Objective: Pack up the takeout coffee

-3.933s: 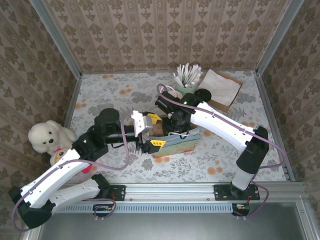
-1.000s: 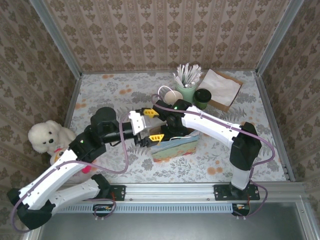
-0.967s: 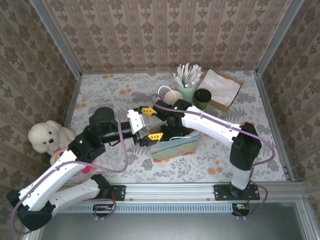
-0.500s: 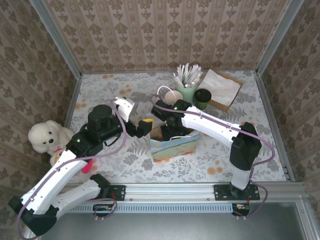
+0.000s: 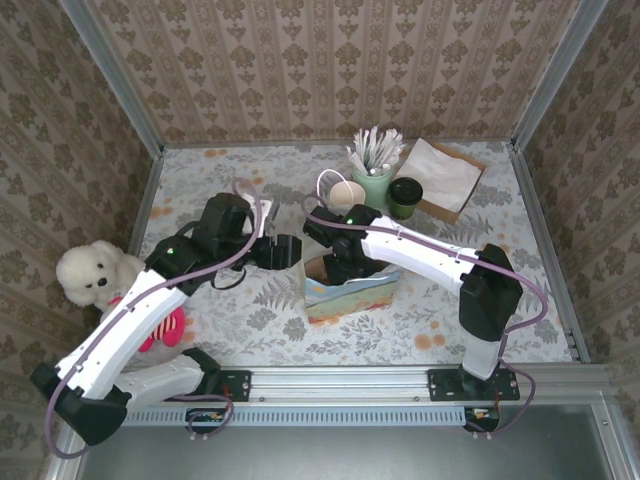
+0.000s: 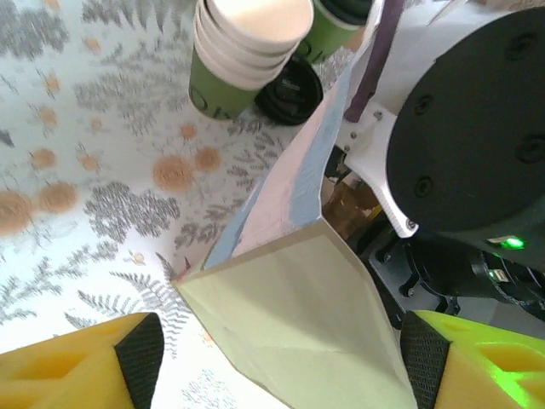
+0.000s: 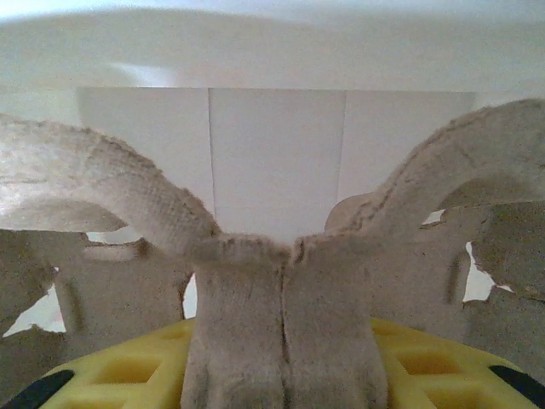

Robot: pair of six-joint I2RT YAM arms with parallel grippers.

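Steeply down into the paper bag, right gripper tight on a pulp carrier; left gripper wide beside it.

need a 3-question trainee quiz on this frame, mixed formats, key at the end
1. True or false: the lidded coffee cup is already inside the paper bag.
2. What does the right gripper pinch? A) pulp cup carrier B) a napkin C) a white stick
3. Fill in: the left gripper straddles the bag's edge with its jaws ___.
Key: 1 false, it stands outside the bag, beside the cup of white sticks; 2 A; 3 open.
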